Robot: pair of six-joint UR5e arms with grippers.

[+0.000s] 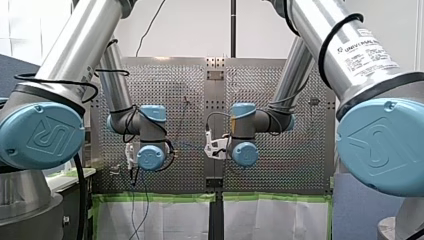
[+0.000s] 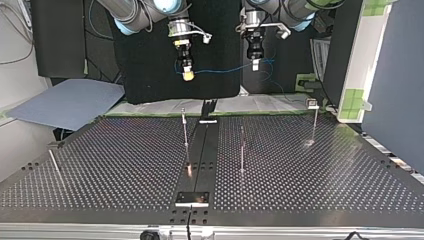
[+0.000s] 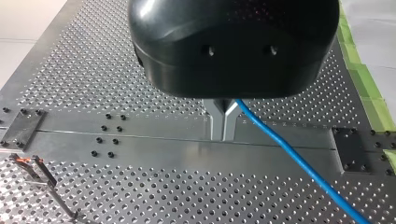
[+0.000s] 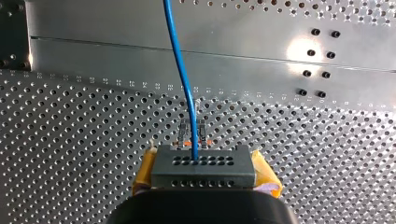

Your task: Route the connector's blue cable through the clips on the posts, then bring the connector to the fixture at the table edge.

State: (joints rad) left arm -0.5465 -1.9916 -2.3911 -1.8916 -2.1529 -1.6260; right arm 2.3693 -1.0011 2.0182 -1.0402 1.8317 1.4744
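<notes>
Routing looks unstarted: my right gripper (image 2: 188,74) clamps connector (image 4: 203,165), my left gripper (image 3: 223,133) pinches cable (image 4: 183,74); next, lower cable into clip (image 4: 191,127) at twelve o'clock.

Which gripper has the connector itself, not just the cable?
My right gripper: the grey connector sits between its yellow pads. My left gripper grips only the blue cable.

The metal fingers (image 3: 217,120) of the left gripper (image 3: 223,136) are seen pressed together, and the blue cable (image 3: 299,158) is held near their base. From there the cable is led away sideways above the perforated table (image 3: 140,84). A thin post (image 3: 44,179) with a clip is seen well apart from the gripper.
</notes>
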